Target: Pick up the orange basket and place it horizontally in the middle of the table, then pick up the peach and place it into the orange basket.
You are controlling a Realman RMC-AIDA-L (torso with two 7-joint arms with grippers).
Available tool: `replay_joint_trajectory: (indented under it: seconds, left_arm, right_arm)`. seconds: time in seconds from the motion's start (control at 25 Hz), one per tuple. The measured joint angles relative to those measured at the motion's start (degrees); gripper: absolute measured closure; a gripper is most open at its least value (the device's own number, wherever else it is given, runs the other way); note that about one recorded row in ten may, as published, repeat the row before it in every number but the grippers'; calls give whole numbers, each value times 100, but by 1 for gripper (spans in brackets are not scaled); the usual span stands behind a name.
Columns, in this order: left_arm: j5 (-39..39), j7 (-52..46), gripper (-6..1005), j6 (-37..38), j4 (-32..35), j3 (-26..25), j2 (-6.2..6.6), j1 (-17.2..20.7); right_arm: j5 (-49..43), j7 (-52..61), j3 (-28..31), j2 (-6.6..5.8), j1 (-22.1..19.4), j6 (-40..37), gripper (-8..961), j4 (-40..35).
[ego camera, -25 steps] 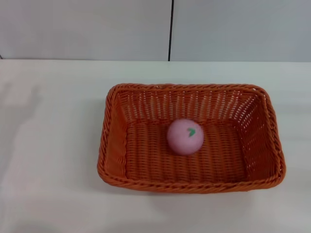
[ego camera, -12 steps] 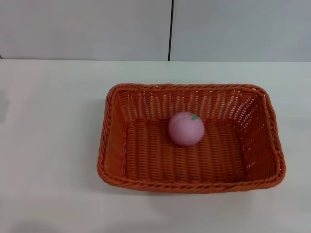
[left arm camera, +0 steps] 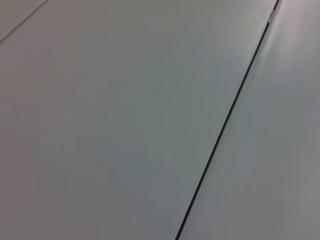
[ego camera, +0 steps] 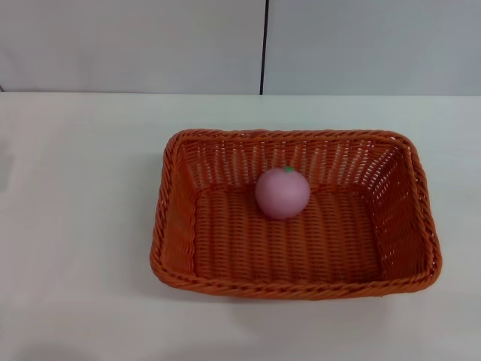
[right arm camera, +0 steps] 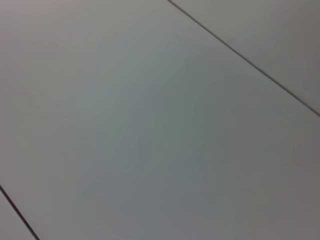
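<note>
The orange basket (ego camera: 180, 226) lies lengthwise across the white table (ego camera: 75, 226), a little right of centre in the head view. Inside it rests the peach (ego camera: 282, 193), a pale-pink ball with a small green spot on top, near the basket's far wall. Neither gripper appears in any view. Both wrist views show only grey panels with thin dark seams.
A grey wall (ego camera: 135, 45) with a vertical dark seam (ego camera: 264, 45) rises behind the table's far edge. Bare tabletop lies to the left of the basket and in front of it.
The peach has rolled a little toward the basket's far wall, and its green spot has turned from the front face up to the top. The basket has not moved.
</note>
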Motion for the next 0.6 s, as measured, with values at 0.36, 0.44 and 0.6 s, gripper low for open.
replay_joint_trajectory:
  seconds: [0.36, 0.44, 0.6]
  left_arm:
    - [0, 0, 140, 6, -23, -69, 0, -12]
    - [0, 0, 140, 5, -23, -70, 0, -9]
    - [0, 0, 140, 14, -24, -69, 0, -12]
  right_arm:
    - [-1, -3, 6, 0, -4, 20, 336, 41]
    - [-1, -4, 7, 0, -6, 20, 336, 41]
    - [-1, -4, 18, -1, -13, 21, 336, 41]
